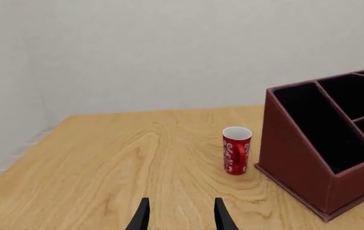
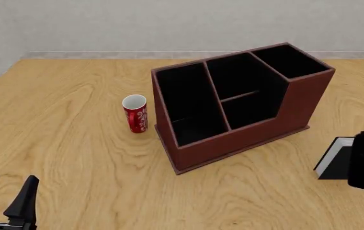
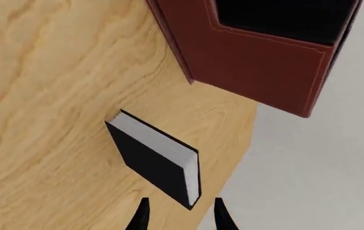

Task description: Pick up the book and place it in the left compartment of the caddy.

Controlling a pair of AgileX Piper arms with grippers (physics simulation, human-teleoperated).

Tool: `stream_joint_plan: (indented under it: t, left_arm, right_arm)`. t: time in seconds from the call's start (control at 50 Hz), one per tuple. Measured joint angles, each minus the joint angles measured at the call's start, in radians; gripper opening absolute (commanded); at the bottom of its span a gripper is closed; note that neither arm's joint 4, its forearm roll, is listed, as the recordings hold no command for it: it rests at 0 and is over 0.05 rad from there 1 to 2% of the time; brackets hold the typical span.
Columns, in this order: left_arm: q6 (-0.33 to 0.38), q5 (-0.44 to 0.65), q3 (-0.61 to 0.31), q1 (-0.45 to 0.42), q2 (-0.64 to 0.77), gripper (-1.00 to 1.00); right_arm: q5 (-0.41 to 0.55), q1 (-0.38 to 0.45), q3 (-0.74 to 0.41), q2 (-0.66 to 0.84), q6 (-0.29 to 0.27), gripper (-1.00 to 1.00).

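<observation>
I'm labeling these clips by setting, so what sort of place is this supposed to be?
Probably a simulated desk or office tabletop, rendered rather than real. A reddish-brown caddy with black compartments sits on a plain wooden table, with a red mug beside it and a black book standing upright. Blank grey walls behind.
</observation>
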Motion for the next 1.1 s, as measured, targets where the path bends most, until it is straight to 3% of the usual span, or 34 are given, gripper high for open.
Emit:
stream_joint_plan:
  t: [0.48,0.98,1.0,1.1]
  left_arm:
    - [0.001,0.014,0.002,0.024,0.001,1.00]
    - [0.004,0.024,0.002,0.036,0.001,1.00]
    - [0.004,0.025,0.002,0.036,0.001,1.00]
    - [0.004,0.026,0.002,0.037,0.001,1.00]
  right_arm:
    - [-0.151,-0.022,0.001,0.177,-0.038,1.00]
    - [-0.226,-0.025,0.015,0.254,-0.041,1.00]
    - [-0.226,-0.025,0.016,0.253,-0.041,-1.00]
    - [-0.227,-0.029,0.019,0.239,-0.054,-1.00]
